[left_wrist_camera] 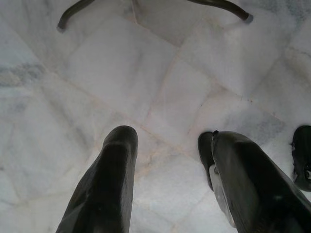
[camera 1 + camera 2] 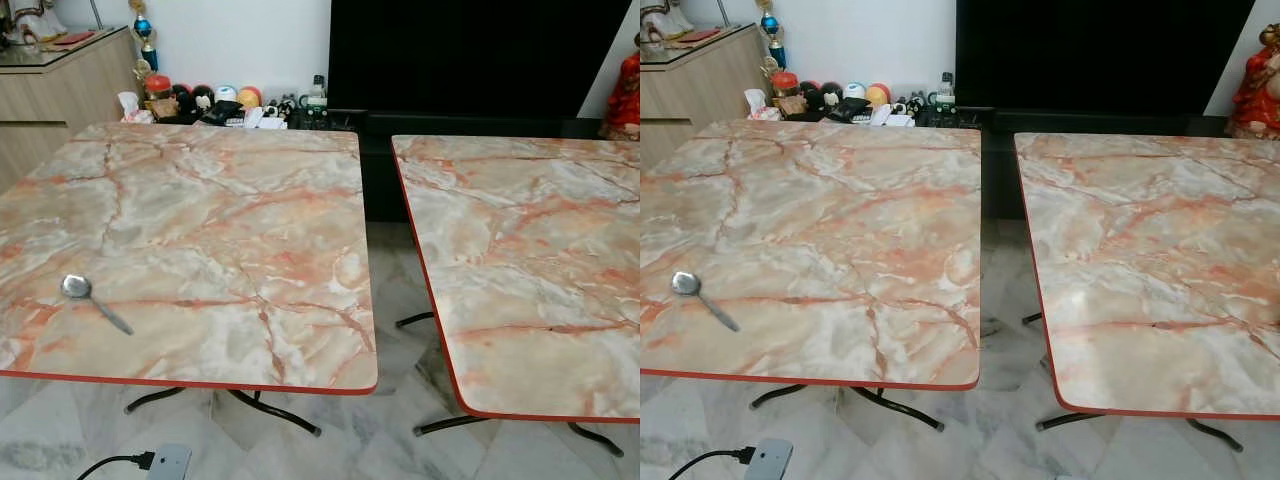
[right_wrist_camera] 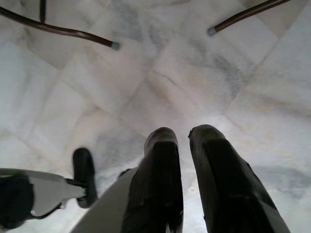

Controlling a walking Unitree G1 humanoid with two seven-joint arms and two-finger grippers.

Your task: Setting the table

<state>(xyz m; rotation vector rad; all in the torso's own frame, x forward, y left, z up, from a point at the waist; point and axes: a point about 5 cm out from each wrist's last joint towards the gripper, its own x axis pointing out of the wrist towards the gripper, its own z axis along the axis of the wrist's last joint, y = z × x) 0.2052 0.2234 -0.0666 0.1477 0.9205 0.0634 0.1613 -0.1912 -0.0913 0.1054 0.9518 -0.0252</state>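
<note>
A metal spoon [image 2: 90,298] lies alone on the left marble-patterned table [image 2: 220,220], near its front left corner, bowl pointing away from me. The right table [image 2: 530,260], same pattern and red edging, carries nothing. My left gripper [image 1: 172,138] hangs low over the white floor tiles, open, nothing between its fingers [image 1: 114,165]. Over the floor as well hangs my right gripper [image 3: 183,133], shut, its two fingers [image 3: 160,165] side by side and holding nothing. Both arms are idle below the table tops.
A floor gap [image 2: 390,300] separates the two tables, with curved dark table legs [image 2: 275,410] beneath. A black screen [image 2: 470,55] and a row of small items [image 2: 215,102] stand behind. Wooden cabinet [image 2: 60,85] at back left, red figurine [image 2: 625,90] at back right, grey part of my left arm with a cable in front.
</note>
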